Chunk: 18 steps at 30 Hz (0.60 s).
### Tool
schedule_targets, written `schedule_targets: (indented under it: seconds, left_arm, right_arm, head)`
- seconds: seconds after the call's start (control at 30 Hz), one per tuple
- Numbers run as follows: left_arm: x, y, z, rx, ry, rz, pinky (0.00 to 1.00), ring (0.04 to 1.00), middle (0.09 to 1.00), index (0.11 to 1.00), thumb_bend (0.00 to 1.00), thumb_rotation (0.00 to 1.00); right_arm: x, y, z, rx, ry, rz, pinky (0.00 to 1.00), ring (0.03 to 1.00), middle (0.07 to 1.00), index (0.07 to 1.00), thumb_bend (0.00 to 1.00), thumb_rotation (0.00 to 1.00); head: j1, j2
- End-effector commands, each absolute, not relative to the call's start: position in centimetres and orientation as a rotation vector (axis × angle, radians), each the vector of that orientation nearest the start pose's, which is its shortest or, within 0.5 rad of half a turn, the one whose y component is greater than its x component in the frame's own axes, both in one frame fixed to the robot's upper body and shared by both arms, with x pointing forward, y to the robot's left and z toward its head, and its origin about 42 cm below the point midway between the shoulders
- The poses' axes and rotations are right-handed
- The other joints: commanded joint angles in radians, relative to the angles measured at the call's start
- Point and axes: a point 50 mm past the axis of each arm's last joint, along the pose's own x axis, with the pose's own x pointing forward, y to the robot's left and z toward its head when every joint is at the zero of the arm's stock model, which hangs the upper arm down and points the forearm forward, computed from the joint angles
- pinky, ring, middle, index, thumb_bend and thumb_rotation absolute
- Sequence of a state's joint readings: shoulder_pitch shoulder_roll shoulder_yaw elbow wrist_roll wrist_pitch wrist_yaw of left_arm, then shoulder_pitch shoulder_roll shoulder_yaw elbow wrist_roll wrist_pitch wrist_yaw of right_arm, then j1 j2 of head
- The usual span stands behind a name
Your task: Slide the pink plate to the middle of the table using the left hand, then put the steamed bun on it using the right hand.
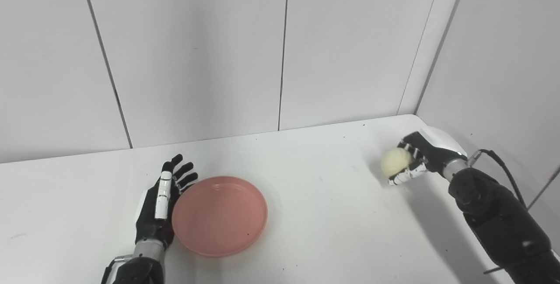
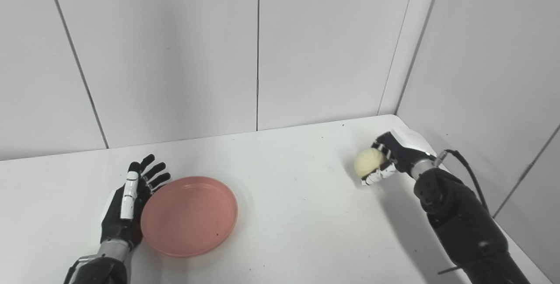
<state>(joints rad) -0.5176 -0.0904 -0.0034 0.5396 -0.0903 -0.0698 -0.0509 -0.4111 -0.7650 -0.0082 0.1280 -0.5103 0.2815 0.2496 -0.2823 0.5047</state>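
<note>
Holding round pale-yellow steamed bun (image 1: 395,162) in curled right hand (image 1: 415,158) near surface's far right corner. Shallow round pink plastic plate (image 1: 219,216) lies well apart toward near left; spread left hand (image 1: 161,201) touches its left rim.

Lab test cell: bare white rectangular table (image 1: 306,196) set into a corner of plain grey seamed wall panels (image 1: 197,52) (no household furnishings), cabled black robot arm (image 1: 498,214) at the bench.

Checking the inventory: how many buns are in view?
1. The bun is at the table's far right, held in the right robot hand. No others show; the plate is empty.
</note>
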Motion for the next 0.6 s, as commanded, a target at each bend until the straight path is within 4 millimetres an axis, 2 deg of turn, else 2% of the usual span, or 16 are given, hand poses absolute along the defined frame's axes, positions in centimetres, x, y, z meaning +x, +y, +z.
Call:
schedule_targets:
  seconds: [0.0, 0.17, 0.3, 0.57]
  left_arm:
    - [42.9, 11.3, 11.8, -0.134, 0.052, -0.225, 0.76, 0.799, 0.839, 0.869, 0.58, 0.97]
    - [42.9, 11.2, 11.7, -0.13, 0.05, -0.226, 0.76, 0.797, 0.838, 0.867, 0.59, 0.97]
    - [42.9, 11.1, 11.6, -0.129, 0.047, -0.228, 0.76, 0.802, 0.841, 0.868, 0.58, 0.97]
    - [42.9, 10.2, 11.3, -0.128, 0.053, -0.231, 0.77, 0.807, 0.84, 0.862, 0.6, 0.95]
  right_arm:
    - [39.1, -43.6, 32.1, -1.182, -0.03, -0.18, 0.21, 0.264, 0.389, 0.484, 0.52, 0.14]
    - [38.5, -40.1, 34.4, -1.158, -0.117, -0.133, 0.19, 0.245, 0.368, 0.486, 0.52, 0.13]
    - [38.5, -37.9, 35.5, -1.121, -0.162, -0.099, 0.19, 0.248, 0.373, 0.486, 0.52, 0.12]
    - [40.7, -34.6, 36.2, -1.094, -0.249, 0.002, 0.19, 0.242, 0.37, 0.484, 0.52, 0.14]
  head:
    - [0.002, 0.0]
    - [0.006, -0.002]
    - [0.013, -0.005]
    - [0.065, -0.008]
